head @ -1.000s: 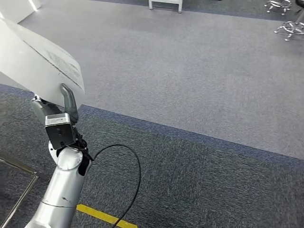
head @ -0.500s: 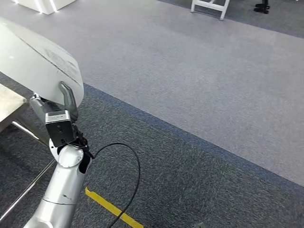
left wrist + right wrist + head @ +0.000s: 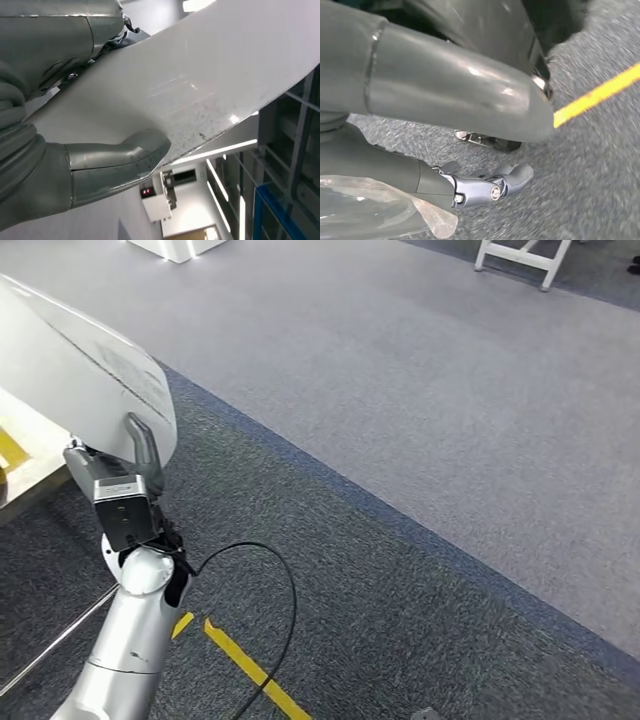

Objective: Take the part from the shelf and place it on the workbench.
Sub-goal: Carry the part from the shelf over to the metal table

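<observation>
We see the carpeted floor (image 3: 423, 420) spread wide beyond our left robot hand (image 3: 121, 465), pale grey farther out and darker grey close in, with a dark blue band between the two. Below and just beside our left forearm, a yellow floor line (image 3: 249, 670) crosses the dark carpet, and the same kind of line shows past our right robot hand (image 3: 478, 187) in the right wrist view.

Next in size is the part (image 3: 83, 370), a large, white, gently curved panel with dark scuffs near its edge. It sits directly above our left robot hand, raised in the air and tilted. Our left robot hand grasps it at the lower edge: in the left wrist view the thick grey thumb (image 3: 120, 160) presses flat against the panel's face, while the fingers are hidden behind it.

To the near side of the panel, a corner of the pale counter (image 3: 23, 465) peeks out beneath it.

A black cable (image 3: 283, 580) loops outward from our left wrist.

Our right robot hand hangs over the carpet, grasping nothing, its dark fingers (image 3: 508, 180) extended and lightly bent.
</observation>
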